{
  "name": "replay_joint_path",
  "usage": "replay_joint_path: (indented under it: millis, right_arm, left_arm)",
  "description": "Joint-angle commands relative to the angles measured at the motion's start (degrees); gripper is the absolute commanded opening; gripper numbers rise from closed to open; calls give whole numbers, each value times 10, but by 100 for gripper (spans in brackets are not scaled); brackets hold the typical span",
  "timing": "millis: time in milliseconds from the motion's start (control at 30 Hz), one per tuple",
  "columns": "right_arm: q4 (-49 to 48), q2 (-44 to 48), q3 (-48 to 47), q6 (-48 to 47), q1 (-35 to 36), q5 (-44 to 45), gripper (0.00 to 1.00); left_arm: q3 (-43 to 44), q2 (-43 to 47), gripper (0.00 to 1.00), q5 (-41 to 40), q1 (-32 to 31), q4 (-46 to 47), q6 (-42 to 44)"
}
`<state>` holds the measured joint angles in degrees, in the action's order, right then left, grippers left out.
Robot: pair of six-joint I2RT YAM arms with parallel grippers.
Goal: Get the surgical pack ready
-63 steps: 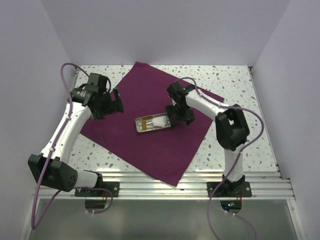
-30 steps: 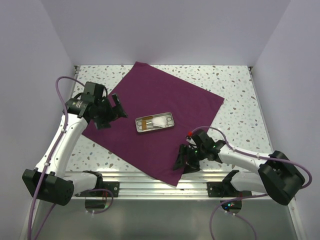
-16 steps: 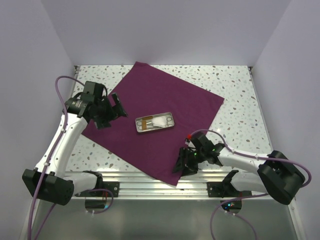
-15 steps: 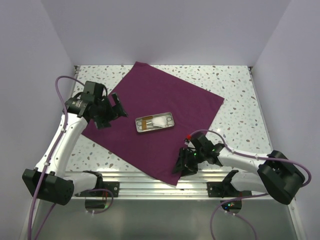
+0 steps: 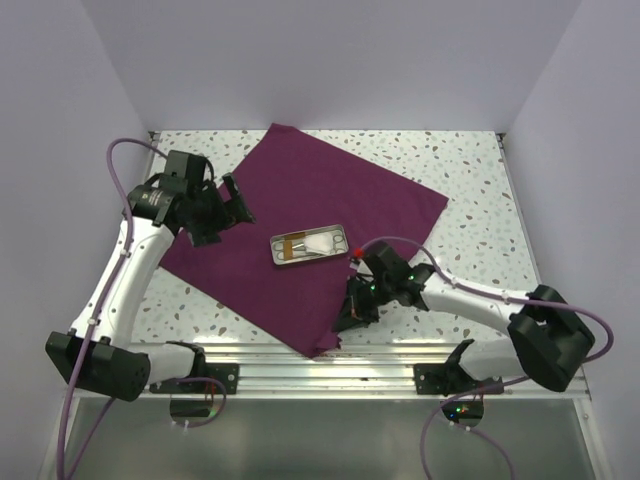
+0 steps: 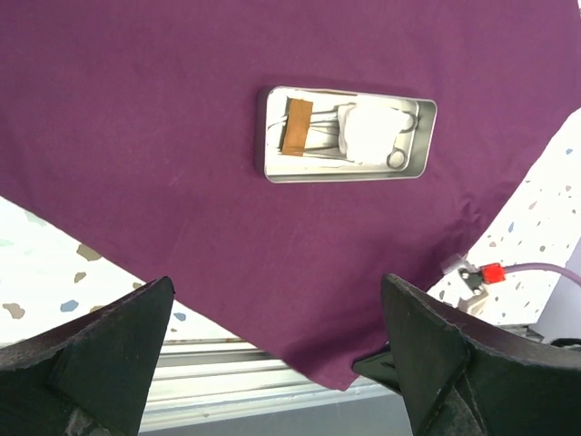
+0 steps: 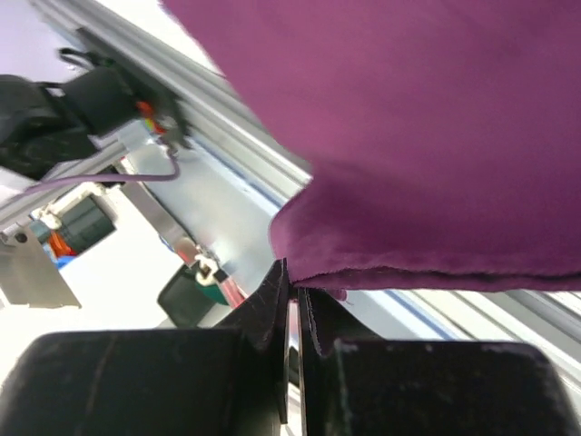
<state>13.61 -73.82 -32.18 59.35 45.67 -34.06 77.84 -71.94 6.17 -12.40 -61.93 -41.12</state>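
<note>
Top view: the left gripper (image 5: pixel 232 203) hangs at the upper left with its fingers spread wide, holding nothing, over the left part of the plum-purple cloth (image 5: pixel 330 190). The cloth lies spread as a tilted square on the speckled table (image 5: pixel 470 165). Right of the lower centre, the right gripper (image 5: pixel 350 308) is pressed together on the cloth's edge close to its bottom corner. A small metal tray (image 5: pixel 343 232) sits near the cloth's middle.

Left wrist view: both spread fingers (image 6: pixel 100 350) frame the bottom edge. The tray, above centre, holds ring-handled instruments, a white pad (image 6: pixel 368 132) and a brown band (image 6: pixel 297 126).

Right wrist view: at the bottom centre the closed fingertips (image 7: pixel 272 313) pinch the cloth's hem, and the fabric fills the upper right
</note>
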Motion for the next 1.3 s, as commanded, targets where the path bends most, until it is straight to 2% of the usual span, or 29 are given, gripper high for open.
replay_joint_path:
  millis: [0,233,333,467,767,1067,1267]
  right_arm:
    - [57,-32,-119,-51,-11,-6,0]
    - [69,-136,-254,-77,-135,-59,0]
    - [67,-199,-327,-78,-160,-79,0]
    - [51,-293,-423,-63,-176,-92,0]
    - [77,-411,-603,-56,-204,-86,0]
    - [93,-521,-745,-43,-226,-89,0]
    - [86,-573,-807,-26,-233,-92,0]
  left_arm:
    - [34,-9,100,-13,3,-9,23]
    - [58,-19,100,-35,3,-18,38]
    - [59,-21,100,-38,4,-16,40]
    - [60,-30,100,-38,3,-17,41]
    - [58,-47,100,-35,3,-11,47]
    - [56,-54,100,-27,4,3,48]
    - [48,-51,100,-29,4,1,47]
